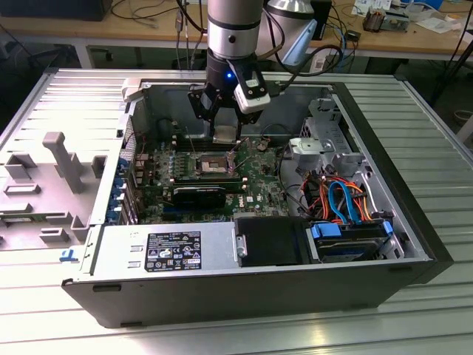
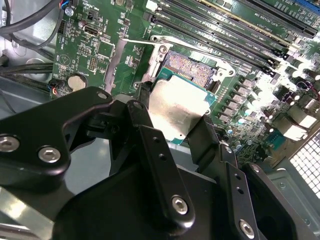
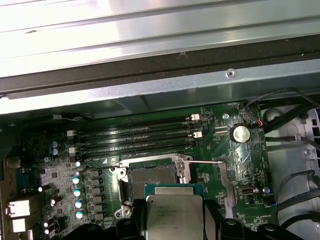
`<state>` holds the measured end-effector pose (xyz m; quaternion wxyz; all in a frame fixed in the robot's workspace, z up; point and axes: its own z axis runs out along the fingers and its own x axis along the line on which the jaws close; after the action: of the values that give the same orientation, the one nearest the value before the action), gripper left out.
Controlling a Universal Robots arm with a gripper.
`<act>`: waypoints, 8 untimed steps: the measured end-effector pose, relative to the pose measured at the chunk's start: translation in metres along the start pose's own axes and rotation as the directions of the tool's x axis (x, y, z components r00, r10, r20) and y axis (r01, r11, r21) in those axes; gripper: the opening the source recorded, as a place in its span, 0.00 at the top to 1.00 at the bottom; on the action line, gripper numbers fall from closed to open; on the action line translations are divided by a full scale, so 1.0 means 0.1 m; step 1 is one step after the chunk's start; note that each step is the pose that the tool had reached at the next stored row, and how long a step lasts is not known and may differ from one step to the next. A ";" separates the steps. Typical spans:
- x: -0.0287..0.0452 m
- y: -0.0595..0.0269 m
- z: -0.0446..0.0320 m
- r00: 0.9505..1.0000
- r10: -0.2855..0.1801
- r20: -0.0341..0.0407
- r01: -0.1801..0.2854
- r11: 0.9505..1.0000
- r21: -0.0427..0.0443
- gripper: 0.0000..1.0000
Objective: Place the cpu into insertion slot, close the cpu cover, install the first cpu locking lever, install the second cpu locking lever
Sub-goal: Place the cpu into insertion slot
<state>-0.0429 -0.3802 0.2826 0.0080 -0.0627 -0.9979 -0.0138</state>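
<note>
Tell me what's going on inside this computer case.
The arm's gripper holds the cpu by its edges over the motherboard inside the open case. The cpu hangs close by the insertion slot, which lies open with its contacts bare. The cpu is not yet seated.

1. Bright, even light; the table (image 1: pixel 432 140) gleams at the exterior view's left.
2. In the second wrist view, glare whitens the motherboard at the right.
3. In the first wrist view, the motherboard (image 3: pixel 215 165) lies dim.
</note>
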 end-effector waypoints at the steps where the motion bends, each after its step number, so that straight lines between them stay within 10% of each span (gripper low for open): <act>1: 0.000 0.000 0.001 1.000 0.001 0.000 -0.001 1.000 0.000 0.46; 8: 0.000 0.000 0.004 1.000 0.006 0.000 -0.006 1.000 0.000 0.46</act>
<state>-0.0430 -0.3802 0.2821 0.0080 -0.0657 -0.9977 -0.0139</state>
